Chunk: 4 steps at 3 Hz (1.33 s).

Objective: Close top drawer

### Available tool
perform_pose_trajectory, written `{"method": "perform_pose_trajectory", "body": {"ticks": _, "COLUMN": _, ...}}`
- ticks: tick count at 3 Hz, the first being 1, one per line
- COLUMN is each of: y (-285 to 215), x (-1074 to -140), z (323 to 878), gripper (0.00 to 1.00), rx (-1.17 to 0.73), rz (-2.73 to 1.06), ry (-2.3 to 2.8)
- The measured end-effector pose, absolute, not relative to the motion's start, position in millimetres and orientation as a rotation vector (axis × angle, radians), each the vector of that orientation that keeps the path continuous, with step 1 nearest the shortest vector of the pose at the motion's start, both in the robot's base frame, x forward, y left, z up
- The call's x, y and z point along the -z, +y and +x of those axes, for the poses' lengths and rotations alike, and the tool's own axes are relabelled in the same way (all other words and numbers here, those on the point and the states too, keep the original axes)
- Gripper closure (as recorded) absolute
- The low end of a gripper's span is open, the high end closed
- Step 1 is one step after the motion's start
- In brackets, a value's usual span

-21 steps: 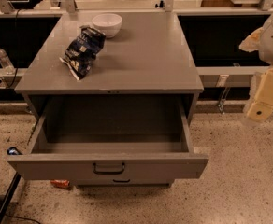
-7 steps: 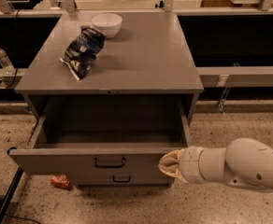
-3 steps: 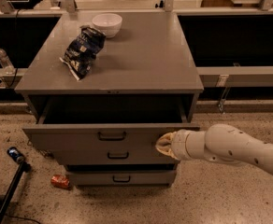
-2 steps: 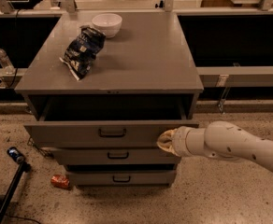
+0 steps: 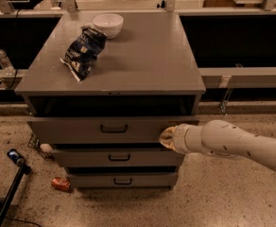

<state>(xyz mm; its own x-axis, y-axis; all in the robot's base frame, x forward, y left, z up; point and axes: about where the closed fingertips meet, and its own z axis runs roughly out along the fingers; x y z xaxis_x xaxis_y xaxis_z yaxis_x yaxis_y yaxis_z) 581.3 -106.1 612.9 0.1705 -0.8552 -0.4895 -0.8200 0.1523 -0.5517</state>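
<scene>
Your end effector [image 5: 168, 137] sat against the right end of the top drawer [image 5: 72, 130], low on its front panel, and appeared to touch the panel face. It was clenched. It grasped nothing that could be seen.

The top drawer stood partly out of the cabinet, with a dark strip of its interior open above the front panel. I judged it still partly open, with about a third of its run left. Its pull handle [image 5: 113, 128] lay at the panel's centre, well to the left of your contact point.

Handling, in my judgement:
- The drawer was rigid sheet metal and a deep box, so it was likely weighty but would run freely on slides.
- It needed no grasp. A flat push on the panel would serve.
- Your contact sat off-centre, which could skew the box on its runners. A push near the handle would drive it squarely.
- The painted face looked smooth, so the end effector might slide along it.

Below the top drawer, the middle drawer [image 5: 81, 158] and bottom drawer [image 5: 90, 180] stood a little forward. Above it, the surface [image 5: 147, 56] carried a bowl [image 5: 107, 22] and a crumpled bag [image 5: 83, 51].
</scene>
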Motion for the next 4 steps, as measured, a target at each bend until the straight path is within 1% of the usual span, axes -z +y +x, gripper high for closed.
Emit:
{"method": "perform_pose_trajectory", "body": {"ticks": 1, "y": -108, "x": -613, "z": 591, "gripper": 1.00, "rx": 0.096, "rz": -1.635, "ry": 1.632}}
{"method": "perform_pose_trajectory", "body": {"ticks": 2, "y": -112, "x": -615, "z": 590, "gripper": 1.00, "rx": 0.105, "rz": -1.604, "ry": 1.649}}
{"method": "perform_pose_trajectory", "body": {"ticks": 3, "y": -115, "x": -629, "z": 565, "gripper": 1.00, "rx": -0.025, "rz": -1.532, "ry": 1.717}}
{"method": "perform_pose_trajectory", "body": {"ticks": 4, "y": -115, "x": -645, "z": 541, "gripper": 1.00, "rx": -0.196, "rz": -1.495, "ry": 1.743}}
